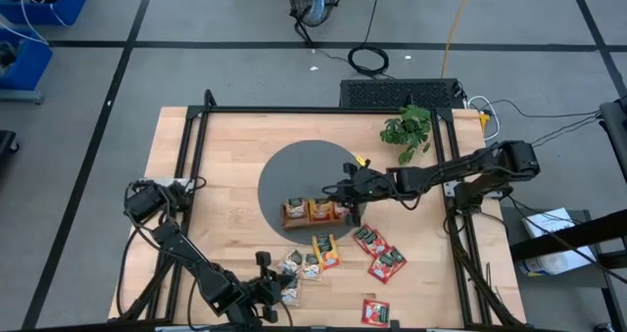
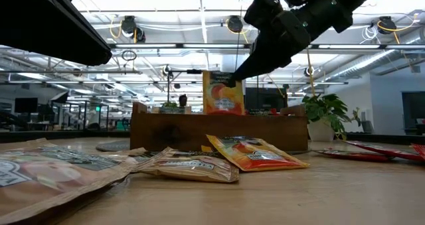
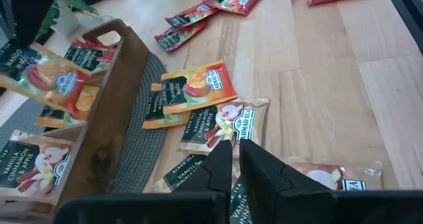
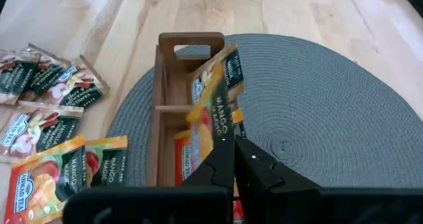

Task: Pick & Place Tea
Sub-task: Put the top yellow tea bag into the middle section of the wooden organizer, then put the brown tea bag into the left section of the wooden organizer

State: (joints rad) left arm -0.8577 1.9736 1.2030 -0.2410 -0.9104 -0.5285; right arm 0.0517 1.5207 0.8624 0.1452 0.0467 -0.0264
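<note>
The tea packets are small and flat. My right gripper [image 1: 345,188] is shut on an orange-yellow packet [image 2: 222,95], which hangs over the brown wooden tray [image 1: 315,212]. The tray stands on a round grey mat [image 1: 294,170] and holds several packets. Beige packets [image 1: 299,266], two orange ones [image 1: 325,249] and red ones [image 1: 380,254] lie flat on the table. My left gripper [image 3: 236,159] stands low over the beige packets [image 3: 225,121] near the front edge. Its fingers are almost together. My right gripper pinches the orange-yellow packet by its upper edge at one corner [image 2: 232,81] between its two fingers. The fingers slant down from the table's right side. The packet hangs upright below them [image 4: 215,98], its lower edge about level with the tray's rim. Whether my left gripper touches the beige packets under it, I cannot tell.
A small potted plant [image 1: 409,126] stands at the far right of the table. One red packet [image 1: 377,312] lies alone near the front edge. Black frame rails [image 1: 323,110] run along the table's borders. Bare wood shows at the table's left [image 1: 216,175].
</note>
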